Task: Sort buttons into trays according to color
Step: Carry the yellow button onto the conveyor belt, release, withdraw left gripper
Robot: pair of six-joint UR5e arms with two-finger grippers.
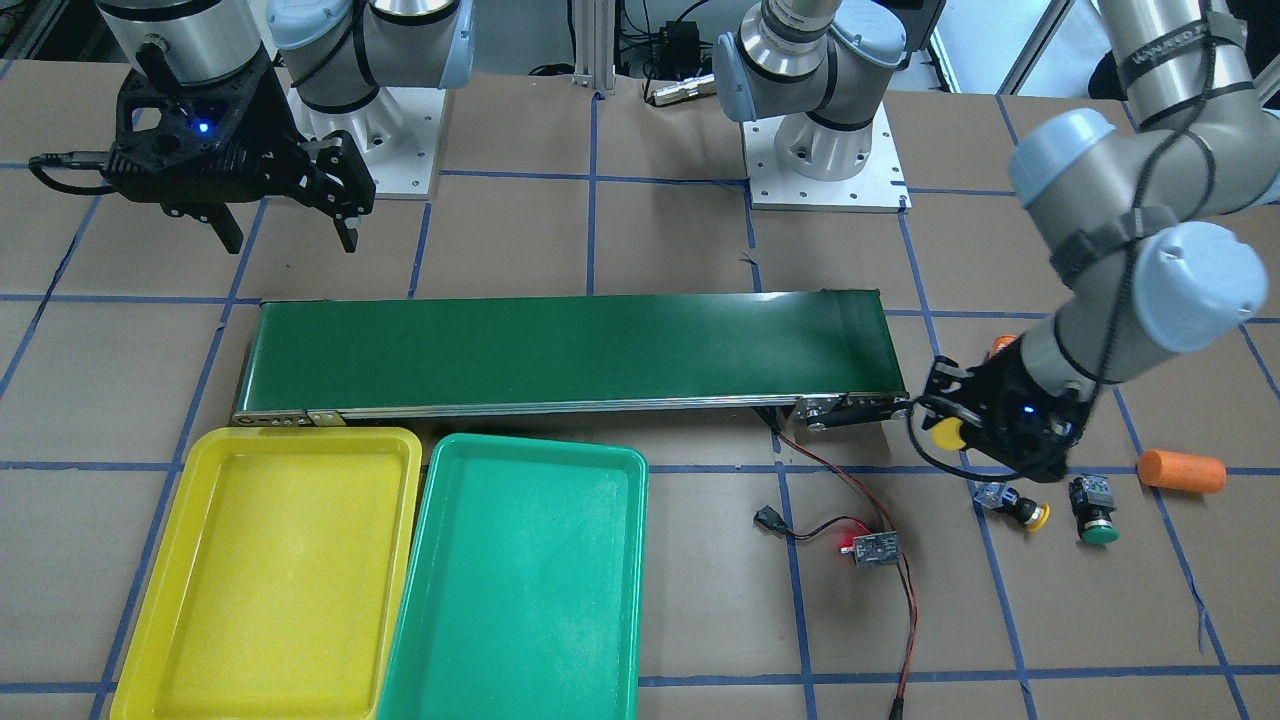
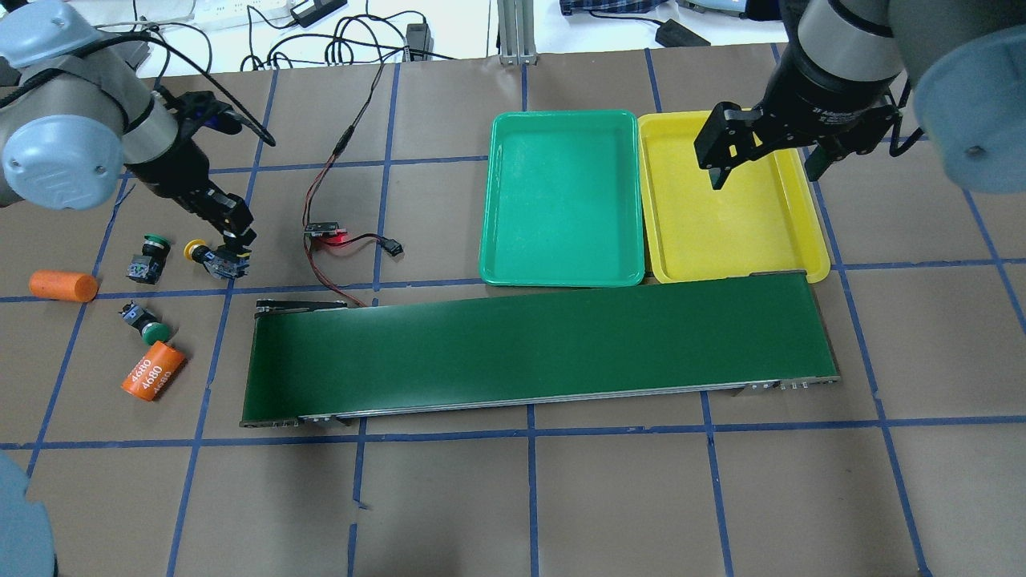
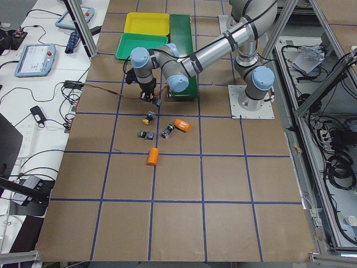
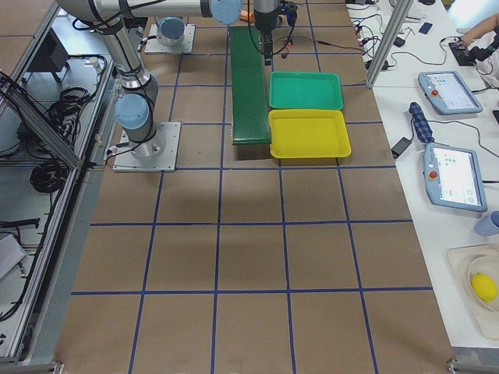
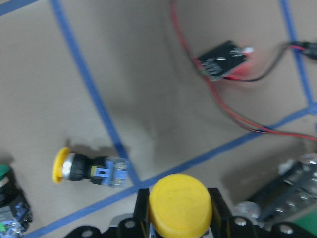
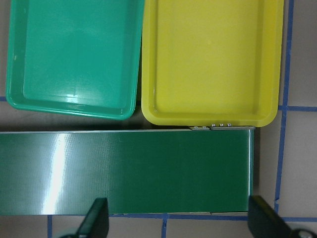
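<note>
Clutter crowds the table's left end in the overhead view: two orange cylinders (image 2: 62,286), two green-capped push-buttons on black-and-grey switch blocks (image 2: 148,256), and a yellow-capped push-button (image 2: 210,258) lying on its side. Just above that one, the left gripper (image 2: 235,234) is clamped on the second yellow-capped push-button (image 5: 181,201), whose cap sticks out past the fingers. A shallow hold on the switch block could let it twist or slip out. A low sweep might also knock the lying button, or snag the red and black wires of the small circuit board (image 2: 325,232) close by.

Next comes the long dark-green conveyor belt (image 2: 537,353), where a dropped round cap would probably roll. Beyond it the green plastic tray (image 2: 561,116) and yellow plastic tray (image 2: 737,240) sit side by side, both empty. A release near their shared edge could land the button in the wrong colour. The right gripper (image 2: 765,167) hangs over the belt beside the yellow tray with fingers wide apart, so a reach across by the left arm risks a collision.
</note>
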